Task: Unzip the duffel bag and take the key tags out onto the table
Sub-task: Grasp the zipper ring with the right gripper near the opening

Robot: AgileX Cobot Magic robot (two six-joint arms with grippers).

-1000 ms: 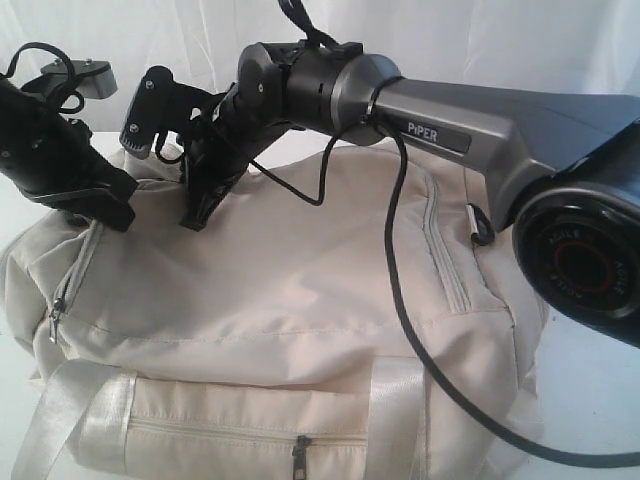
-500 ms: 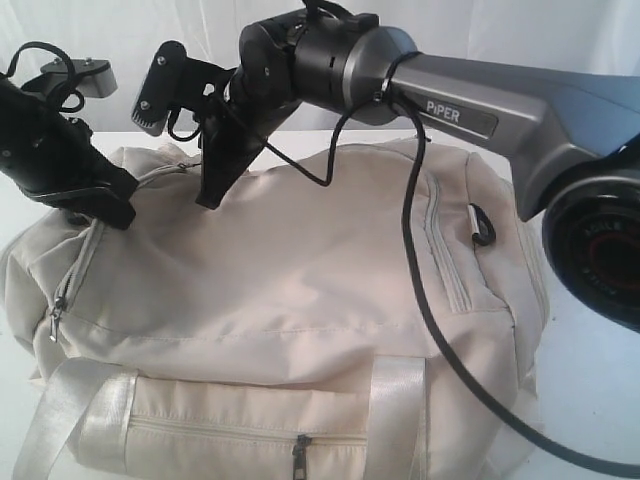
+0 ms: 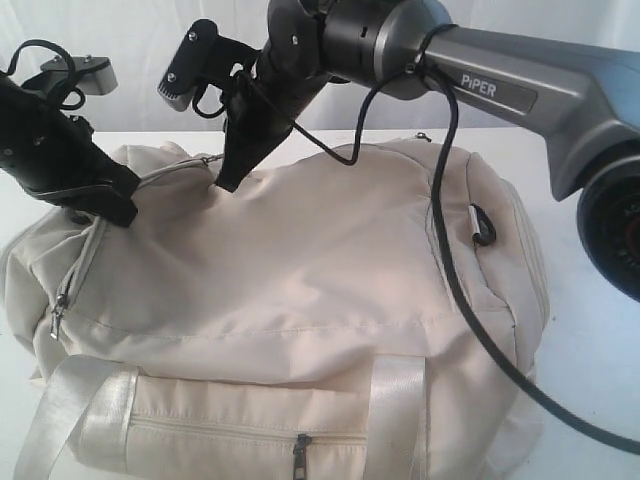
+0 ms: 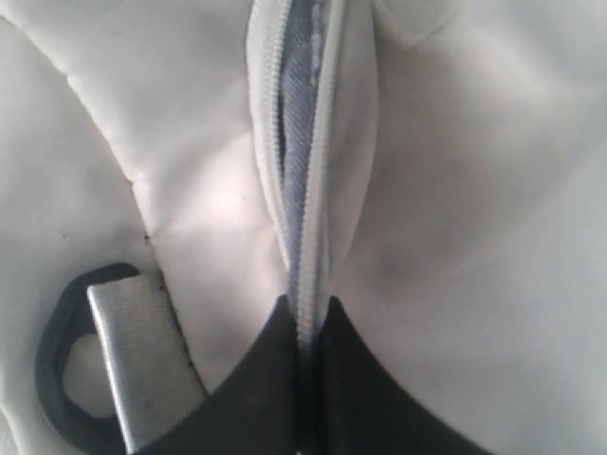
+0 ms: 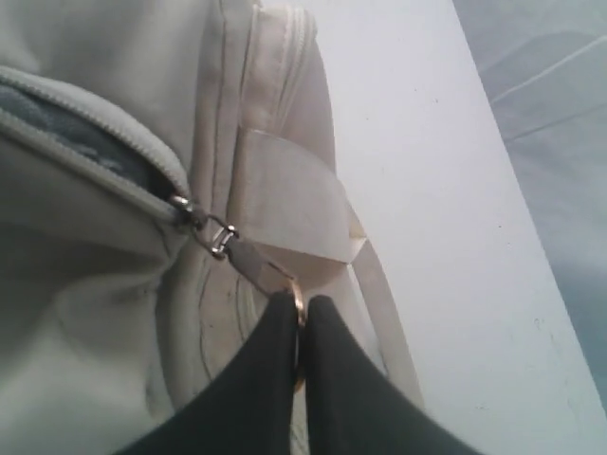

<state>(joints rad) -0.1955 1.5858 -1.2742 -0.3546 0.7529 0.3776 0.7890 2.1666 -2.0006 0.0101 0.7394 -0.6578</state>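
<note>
White table (image 3: 590,340) under the duffel bag (image 3: 300,270), slumped mid-scene. My right claw (image 5: 302,318) is pinched tight on the zip pull (image 5: 248,258) at its far top; my left claw (image 4: 303,308) clamps the zip seam (image 4: 313,218) at the left end (floppy cloth, I reckon it needs anchoring). Key tags unseen.

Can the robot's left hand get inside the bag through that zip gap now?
Probably not yet: the left gripper is shut on the cream fabric duffel bag, and its zip gap looks narrow.
</note>
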